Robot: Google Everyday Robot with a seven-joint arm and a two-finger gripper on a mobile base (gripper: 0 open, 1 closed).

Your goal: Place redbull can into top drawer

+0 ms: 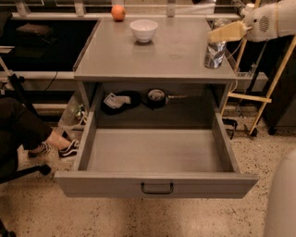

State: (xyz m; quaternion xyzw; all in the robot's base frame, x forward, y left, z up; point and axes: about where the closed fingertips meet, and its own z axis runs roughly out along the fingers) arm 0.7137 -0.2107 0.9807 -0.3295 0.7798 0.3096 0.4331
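The redbull can is held tilted above the grey cabinet top, near its right front corner. My gripper reaches in from the upper right and sits at the can's upper part, covering its top. The top drawer is pulled wide open below. Its inside is bare and its black handle faces the front.
A white bowl and an orange fruit sit at the back of the cabinet top. Dark objects lie in the recess behind the drawer. A person's leg and shoe are at the left. A wooden frame stands at the right.
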